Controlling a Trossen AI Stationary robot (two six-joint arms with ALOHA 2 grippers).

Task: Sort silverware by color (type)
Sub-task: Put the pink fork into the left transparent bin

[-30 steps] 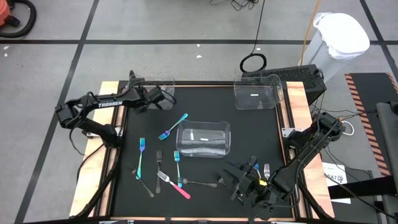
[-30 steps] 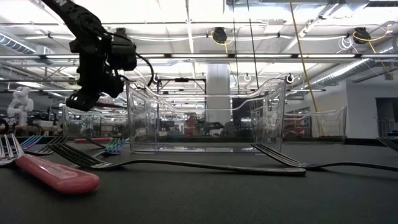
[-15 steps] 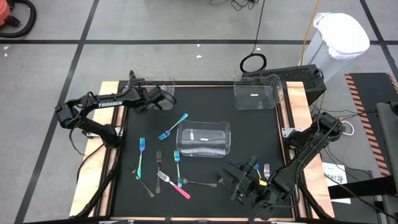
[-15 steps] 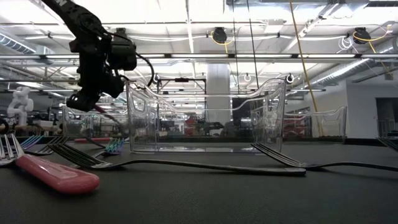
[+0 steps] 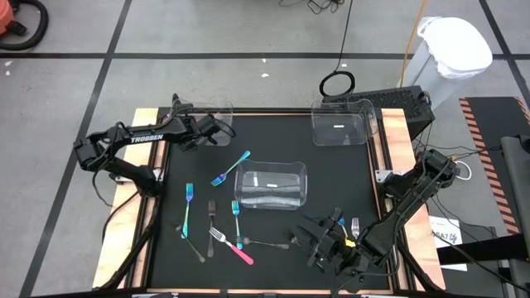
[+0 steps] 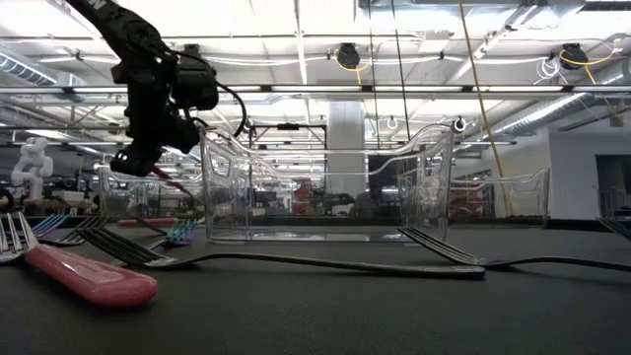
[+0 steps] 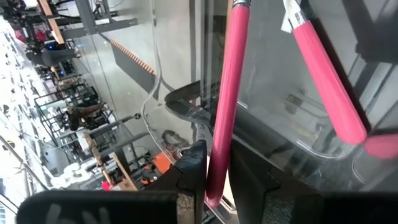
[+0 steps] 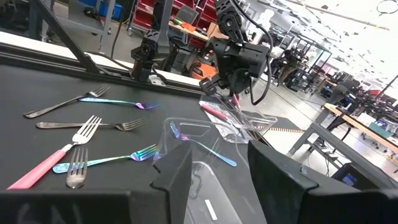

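My left gripper (image 5: pixel 215 134) is at the far-left clear bin (image 5: pixel 203 114), shut on a pink-handled piece of silverware (image 7: pixel 225 106). A second pink-handled piece (image 7: pixel 326 81) lies inside that bin. On the black mat lie a blue fork (image 5: pixel 230 168), teal forks (image 5: pixel 188 209), grey pieces (image 5: pixel 265 242) and a pink-handled fork (image 5: pixel 232 247). My right gripper (image 5: pixel 319 240) is open near the mat's near right side and touches nothing. It faces the centre bin (image 8: pixel 205 149). My left gripper pinches the pink handle near its free end (image 7: pixel 217 158) between its two fingers (image 7: pixel 193 168). The handle runs along the fingers and out past their tips toward the bin wall. The piece is lifted clear of the mat; its metal end is out of view.
A clear bin (image 5: pixel 272 185) stands at the mat's centre and another (image 5: pixel 341 122) at the far right. A grey fork (image 5: pixel 354 225) lies close beside my right arm. In the low view, grey forks (image 6: pixel 296 261) and the pink fork (image 6: pixel 89 274) lie in front.
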